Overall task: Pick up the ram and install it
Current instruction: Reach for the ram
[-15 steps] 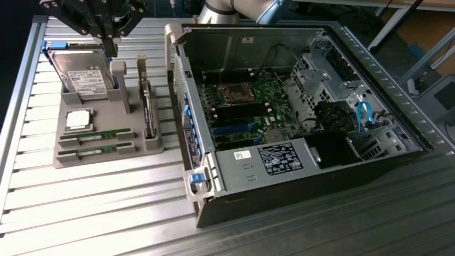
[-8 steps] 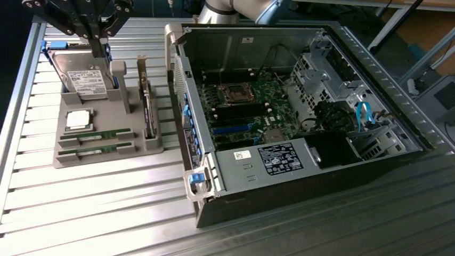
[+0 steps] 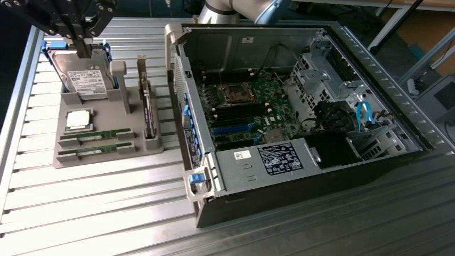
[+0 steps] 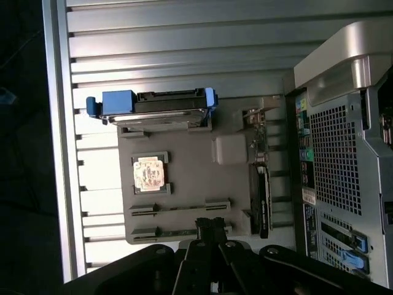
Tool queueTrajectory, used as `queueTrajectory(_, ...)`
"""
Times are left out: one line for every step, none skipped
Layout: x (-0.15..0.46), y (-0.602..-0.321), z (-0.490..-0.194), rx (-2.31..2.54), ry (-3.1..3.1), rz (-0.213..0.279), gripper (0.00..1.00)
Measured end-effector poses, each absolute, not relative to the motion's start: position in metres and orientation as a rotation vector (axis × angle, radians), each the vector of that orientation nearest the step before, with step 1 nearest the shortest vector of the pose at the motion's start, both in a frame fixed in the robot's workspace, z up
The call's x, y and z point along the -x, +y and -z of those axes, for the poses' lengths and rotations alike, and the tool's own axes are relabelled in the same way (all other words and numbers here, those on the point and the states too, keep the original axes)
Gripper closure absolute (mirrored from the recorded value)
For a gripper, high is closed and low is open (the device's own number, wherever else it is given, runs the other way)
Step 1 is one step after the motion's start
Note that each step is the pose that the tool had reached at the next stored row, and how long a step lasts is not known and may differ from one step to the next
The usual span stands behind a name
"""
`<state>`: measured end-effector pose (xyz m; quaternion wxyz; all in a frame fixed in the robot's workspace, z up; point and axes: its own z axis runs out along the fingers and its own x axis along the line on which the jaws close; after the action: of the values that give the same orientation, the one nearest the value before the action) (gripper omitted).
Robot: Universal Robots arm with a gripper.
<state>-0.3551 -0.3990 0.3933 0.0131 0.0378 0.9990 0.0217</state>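
A grey tray (image 3: 114, 120) is carried on the ribbed metal tabletop (image 3: 106, 202) near its edge at the exterior view's left, beside an open computer case (image 3: 235, 165). The ram (image 3: 96, 136) is slotted at the tray's end opposite the hard drive (image 3: 89, 80). The gripper (image 3: 85, 50) is seen pinched shut, empty, above that drive.

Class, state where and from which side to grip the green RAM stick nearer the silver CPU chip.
Probably pinch the thin green RAM stick mid-length across its flat faces, from straight above: it stands on edge in the grey plastic holder's slot.
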Motion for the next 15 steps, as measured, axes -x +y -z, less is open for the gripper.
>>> queueTrajectory(0.358, -0.399, -0.393, -0.118, 3.112, -0.068, 0.90)
queueTrajectory(0.361, -0.399, -0.393, -0.118, 3.112, -0.068, 0.90)
queueTrajectory(0.363, -0.399, -0.393, -0.118, 3.113, -0.068, 0.90)
queueTrajectory(0.365, -0.399, -0.393, -0.118, 3.113, -0.068, 0.90)
queueTrajectory(0.367, -0.399, -0.393, -0.118, 3.113, -0.068, 0.90)
queueTrajectory(0.368, -0.399, -0.393, -0.118, 3.112, -0.068, 0.90)
queueTrajectory(0.370, -0.399, -0.393, -0.118, 3.112, -0.068, 0.90)
queueTrajectory(0.372, -0.399, -0.393, -0.118, 3.112, -0.068, 0.90)
queueTrajectory(0.373, -0.399, -0.393, -0.118, 3.112, -0.068, 0.90)
queueTrajectory(0.375, -0.399, -0.393, -0.118, 3.113, -0.068, 0.90)
queueTrajectory(0.376, -0.399, -0.393, -0.118, 3.112, -0.068, 0.90)
queueTrajectory(0.379, -0.399, -0.393, -0.118, 3.113, -0.068, 0.90)
queueTrajectory(0.379, -0.399, -0.393, -0.118, 3.113, -0.068, 0.90)
queueTrajectory(0.379, -0.399, -0.393, -0.118, 3.113, -0.068, 0.90)
queueTrajectory(0.379, -0.399, -0.393, -0.118, 3.112, -0.068, 0.90)
